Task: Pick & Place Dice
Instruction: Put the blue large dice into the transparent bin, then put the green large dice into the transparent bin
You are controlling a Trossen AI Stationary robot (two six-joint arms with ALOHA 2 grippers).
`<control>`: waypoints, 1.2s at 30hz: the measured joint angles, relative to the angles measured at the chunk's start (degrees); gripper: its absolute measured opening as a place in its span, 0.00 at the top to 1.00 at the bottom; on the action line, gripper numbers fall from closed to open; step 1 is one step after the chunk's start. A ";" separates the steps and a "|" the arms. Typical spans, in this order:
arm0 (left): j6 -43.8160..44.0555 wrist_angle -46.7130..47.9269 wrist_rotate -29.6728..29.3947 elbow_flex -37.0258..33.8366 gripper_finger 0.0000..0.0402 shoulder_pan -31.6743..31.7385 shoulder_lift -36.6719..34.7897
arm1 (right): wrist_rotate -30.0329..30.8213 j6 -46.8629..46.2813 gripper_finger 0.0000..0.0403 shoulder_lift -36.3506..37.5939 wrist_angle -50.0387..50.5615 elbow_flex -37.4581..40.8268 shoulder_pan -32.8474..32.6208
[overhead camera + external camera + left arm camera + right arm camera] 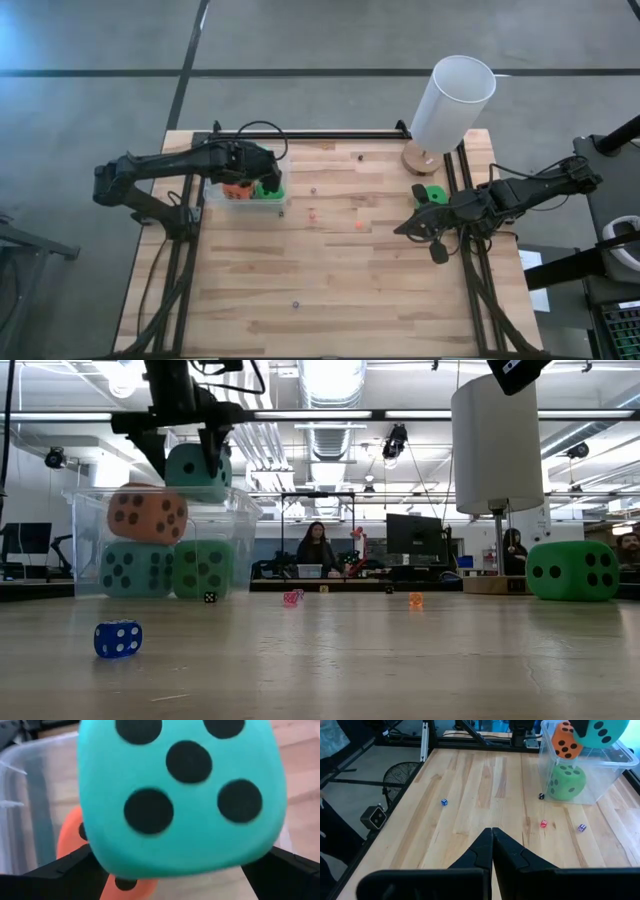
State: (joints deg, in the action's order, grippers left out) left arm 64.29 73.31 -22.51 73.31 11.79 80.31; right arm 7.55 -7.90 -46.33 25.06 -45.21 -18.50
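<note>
My left hand (pixel 195 455) hangs over the clear tub (pixel 85 545) near the worktop's (pixel 330 290) far left corner, its fingers spread as wide as they go with the teal die (pixel 197 470) between them. The die sits at the tub's rim, and I cannot tell whether the fingers are pressing it or have let go. Below it in the tub lie an orange die (pixel 148 514), another teal one (pixel 137 569) and a green one (pixel 203 568), so I judge most of the job done, with this die about to join them. One green die (pixel 572 570) remains out on the worktop by its right edge, near the foot of the tall white cylinder (pixel 497 445); that one looks to be what is left.

My right hand (pixel 437 235) waits at the right edge, just this side of that die, fingers pressed together on nothing.

The dice are soft-looking, round-cornered cubes with matt faces and flat black pips. The tub is thin, see-through plastic. The worktop is pale jointed wood strips, and a few tiny hard dice, one of them blue (pixel 118 639), lie scattered on it.
</note>
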 joint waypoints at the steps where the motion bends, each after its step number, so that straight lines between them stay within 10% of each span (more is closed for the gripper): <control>1: 0.02 -0.01 0.96 0.17 0.01 0.00 0.00 | 0.02 -0.02 0.98 0.00 -0.02 0.00 0.02; 16: 0.24 -0.05 13.71 3.96 0.01 -0.07 0.09 | 0.02 0.00 0.98 0.04 -0.01 0.00 0.01; 36: 5.20 -1.58 10.95 1.43 0.01 0.20 0.04 | 0.01 0.00 0.98 0.04 -0.01 0.00 0.02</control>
State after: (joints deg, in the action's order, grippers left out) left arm 69.49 71.72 -11.55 74.75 11.99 80.36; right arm 7.56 -7.90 -46.28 25.05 -45.21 -18.49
